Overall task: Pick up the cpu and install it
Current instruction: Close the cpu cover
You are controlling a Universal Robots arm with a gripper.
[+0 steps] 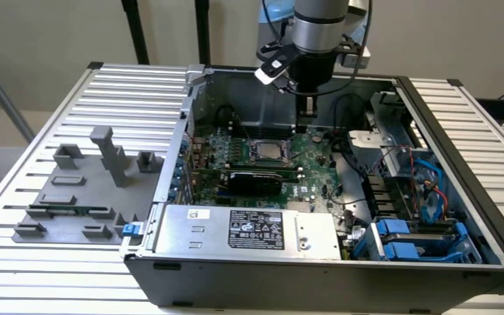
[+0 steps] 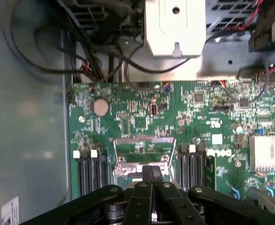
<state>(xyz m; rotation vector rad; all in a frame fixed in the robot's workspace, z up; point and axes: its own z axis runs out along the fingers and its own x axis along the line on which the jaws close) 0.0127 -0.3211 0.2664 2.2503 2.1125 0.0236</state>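
Hand (image 1: 303, 125) of the arm is being held clenched, with nothing seen between its fingers, inside the open computer case (image 1: 322, 279), which is being carried by the slatted worktop (image 1: 42, 275). It is being hung over the green motherboard (image 1: 315, 167), near the dark socket (image 1: 252, 146). The cpu (image 1: 268, 151) is being seen, as far as can be judged, as a pale square lying inside that socket. It is being judged light, stiff, thin and slippery on top, with a fragile underside. A hold on two opposite edges, with the chip level, is being considered the safest.
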